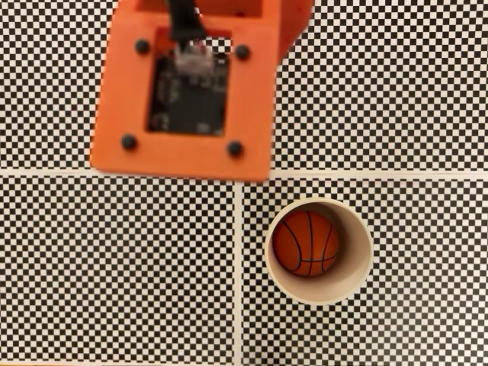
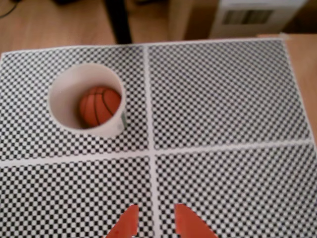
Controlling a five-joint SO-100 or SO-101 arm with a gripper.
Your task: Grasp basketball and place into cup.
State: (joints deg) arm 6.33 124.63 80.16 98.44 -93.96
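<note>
Basketball (image 1: pixel 306 242): we are finding it lying inside the cup, resting on the bottom and sitting toward one side of the wall rather than dead centre. In the wrist view (image 2: pixel 99 106) it is showing the same way, seams facing up, nothing touching it.

Cup (image 1: pixel 358 271): we are logging it standing upright, mouth open to the fixed view, on the checkered mat (image 1: pixel 114 267) just beside the white cross lines (image 1: pixel 242 305). Being wider than the ball, it is holding the ball loosely, which we judge is why the ball is leaning to one side.

Gripper (image 2: pixel 156 223): we are seeing two orange fingertips at the lower edge of the wrist view, parted with a clear gap of mat between them and holding nothing. They are sitting well apart from the cup.

Arm body (image 1: pixel 183 91): we are noting it high over the upper part of the fixed view, clear of the cup's mouth, so the cup is unobstructed.

Task standing: we are judging the placement done, since the ball is contained and the jaws are empty.

Risk: we are rating it low; a sweep near the rim could tip the light cup.
</note>
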